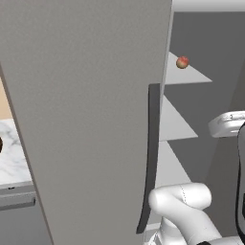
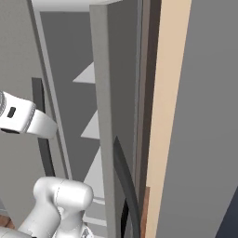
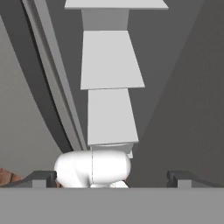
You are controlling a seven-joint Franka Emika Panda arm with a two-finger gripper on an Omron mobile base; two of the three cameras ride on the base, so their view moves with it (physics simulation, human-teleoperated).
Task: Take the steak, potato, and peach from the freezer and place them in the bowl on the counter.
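The freezer stands open, and a wide closed grey door (image 1: 86, 105) with the dark vertical handle (image 1: 153, 143) takes up most of the left base view. The peach (image 1: 182, 62), a small red-orange ball, rests on an upper pale grey shelf (image 1: 189, 76) inside. My gripper (image 3: 111, 179) is open with nothing between its fingertips (image 3: 43, 177), and it looks along the stack of shelves (image 3: 111, 61). The steak and the potato are hidden. A strip of the white marble counter (image 1: 12, 153) shows at the far left, with a dark brown sliver at its edge, likely the bowl (image 1: 1, 143).
A closed door stands between the counter and the freezer's inside. My white arm (image 1: 184, 206) rises close to the door's handle. Another grey panel with a dark curved handle (image 2: 125, 186) and a beige wall strip (image 2: 167, 93) close the right side.
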